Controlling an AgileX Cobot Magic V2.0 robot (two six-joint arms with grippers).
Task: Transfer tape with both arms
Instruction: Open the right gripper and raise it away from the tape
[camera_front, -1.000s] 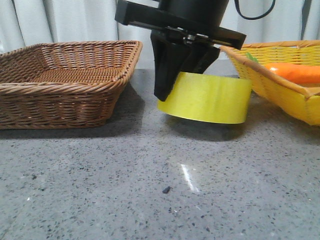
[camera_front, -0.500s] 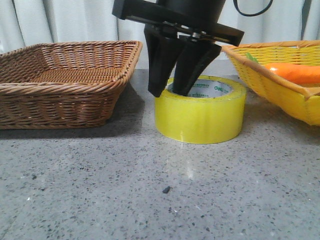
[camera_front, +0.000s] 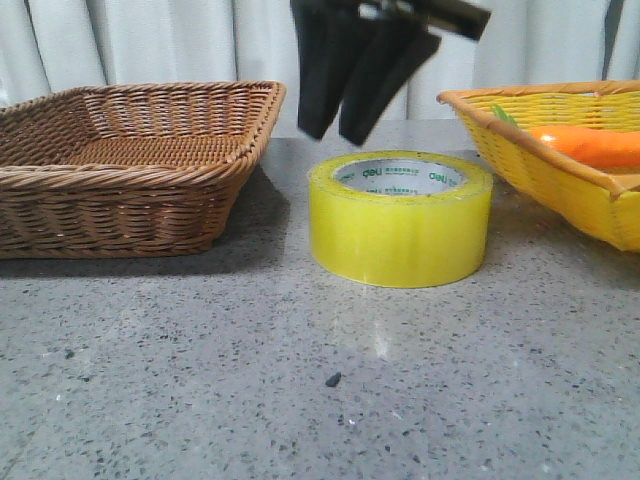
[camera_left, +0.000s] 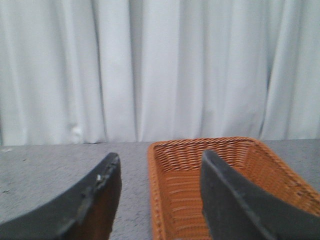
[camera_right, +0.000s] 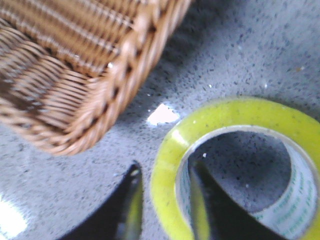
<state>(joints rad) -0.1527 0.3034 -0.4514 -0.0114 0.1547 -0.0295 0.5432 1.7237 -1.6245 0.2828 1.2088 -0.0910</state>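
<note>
Hovering above the tape (camera_front: 400, 218), my right gripper (camera_front: 345, 128) has its fingers (camera_front: 318, 85) slightly apart, holding nothing. Below it, the tape sits flat on the tabletop (camera_front: 300, 380), between the brown basket (camera_front: 130, 165) and the yellow basket (camera_front: 570, 170). My left gripper (camera_left: 160, 200) is spread wide, facing the brown basket.

glossy yellow tape (camera_front: 400, 232) with a white, green-printed core; brown woven basket (camera_front: 120, 165); yellow woven basket (camera_front: 560, 175) holding an orange carrot (camera_front: 590, 145); speckled grey table (camera_front: 300, 380); black gripper (camera_front: 342, 125); white curtain (camera_left: 150, 70)
</note>
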